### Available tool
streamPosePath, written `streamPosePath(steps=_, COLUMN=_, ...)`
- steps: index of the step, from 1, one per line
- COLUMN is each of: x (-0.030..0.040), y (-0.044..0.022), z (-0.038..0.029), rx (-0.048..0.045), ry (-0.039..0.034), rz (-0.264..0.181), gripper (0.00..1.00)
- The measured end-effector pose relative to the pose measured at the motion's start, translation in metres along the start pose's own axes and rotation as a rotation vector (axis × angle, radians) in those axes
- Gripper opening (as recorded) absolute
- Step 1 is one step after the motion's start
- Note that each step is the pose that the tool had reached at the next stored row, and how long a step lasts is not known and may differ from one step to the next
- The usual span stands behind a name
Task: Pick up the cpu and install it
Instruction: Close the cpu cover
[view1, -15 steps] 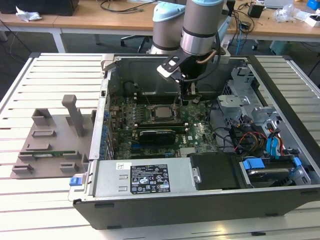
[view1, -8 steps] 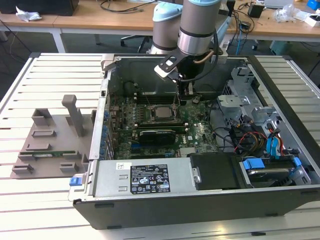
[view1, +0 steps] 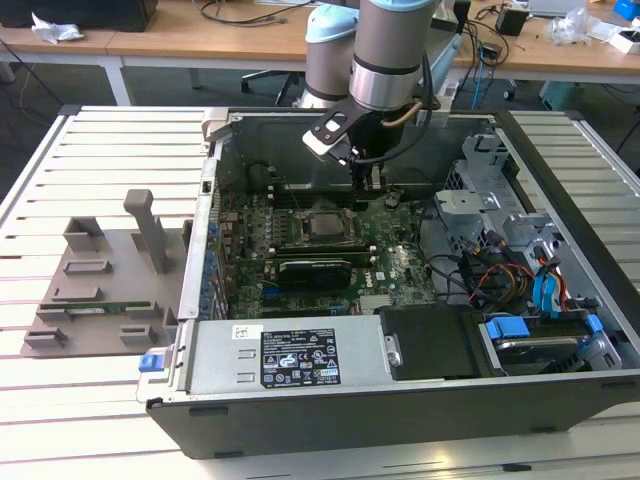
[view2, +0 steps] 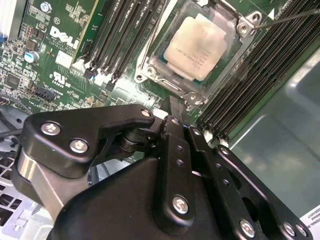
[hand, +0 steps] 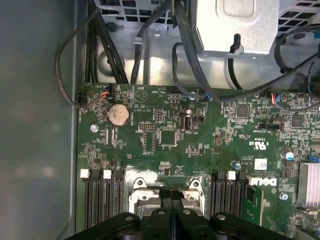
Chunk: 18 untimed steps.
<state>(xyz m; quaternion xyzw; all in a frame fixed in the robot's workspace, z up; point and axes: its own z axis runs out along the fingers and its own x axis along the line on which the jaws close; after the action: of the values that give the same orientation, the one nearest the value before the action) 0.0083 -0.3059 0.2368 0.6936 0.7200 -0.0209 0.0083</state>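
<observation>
The cpu (view2: 197, 46), a pale silvery square chip, lies flat inside the metal socket frame (view2: 150, 70) on the green motherboard (hand: 165, 135). In the exterior view the cpu (view1: 323, 224) sits mid-board within the open computer case (view1: 400, 400). My gripper (view1: 369, 184) hangs above the board, a little toward the exterior view's right and behind the socket. Its black fingers are pressed together with nothing between them in both wrist views, gripper (hand: 171, 194) and gripper (view2: 175, 104). The fingertips stand just off the socket's edge, apart from the chip.
Black memory slots (view2: 125, 35) flank the socket on both sides. A grey fixture (view1: 100, 290) on the slatted table holds a green memory stick (view1: 95, 309). Cables and a drive cage (view1: 500, 220) crowd the exterior view's right; the power supply (view1: 290, 355) fills the front.
</observation>
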Motion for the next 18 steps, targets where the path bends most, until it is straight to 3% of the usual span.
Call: streamPosePath(steps=18, x=0.0005, y=-0.0131, z=0.0002, rx=0.0001, ry=0.0000, rz=0.000, gripper=0.11)
